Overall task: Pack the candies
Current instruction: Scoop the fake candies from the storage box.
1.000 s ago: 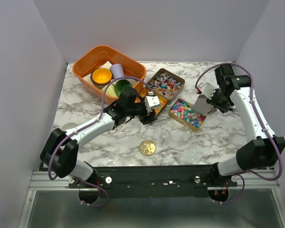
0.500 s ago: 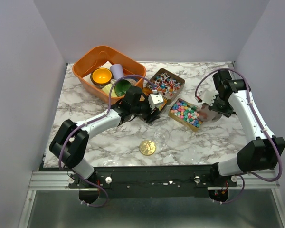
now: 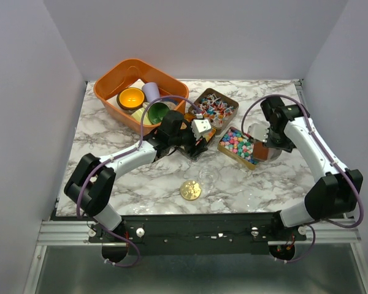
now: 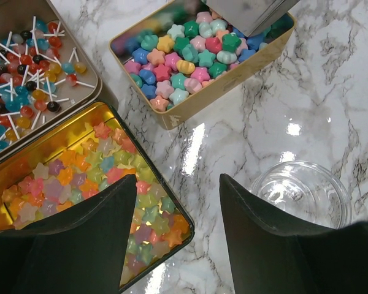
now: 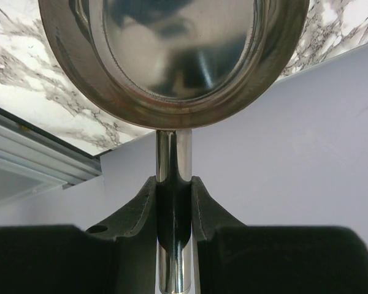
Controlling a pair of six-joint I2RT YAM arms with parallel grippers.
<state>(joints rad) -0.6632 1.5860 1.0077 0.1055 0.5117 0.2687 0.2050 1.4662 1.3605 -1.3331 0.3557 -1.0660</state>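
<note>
Glossy grey-veined marble worktop (image 3: 141,184), plain lilac walls (image 3: 190,37). The left pincer (image 4: 178,184) hangs released over star candies (image 4: 80,177) in a gold tin (image 4: 55,139); the right pincer (image 5: 173,190) is clenched on a steel scoop (image 5: 178,55).

Candies (image 4: 184,55) in three tins (image 4: 233,79); glass bowl (image 4: 300,193) seemingly just before them

tins (image 4: 233,87) of sweets (image 4: 184,55): three are counted | orange tub (image 3: 134,63): one is counted | bowls (image 3: 132,98): two are made out | cup (image 3: 151,92): one | gold disc (image 3: 191,190): one | glass dish (image 4: 300,193): one | metal scoop (image 5: 172,55): one
</note>
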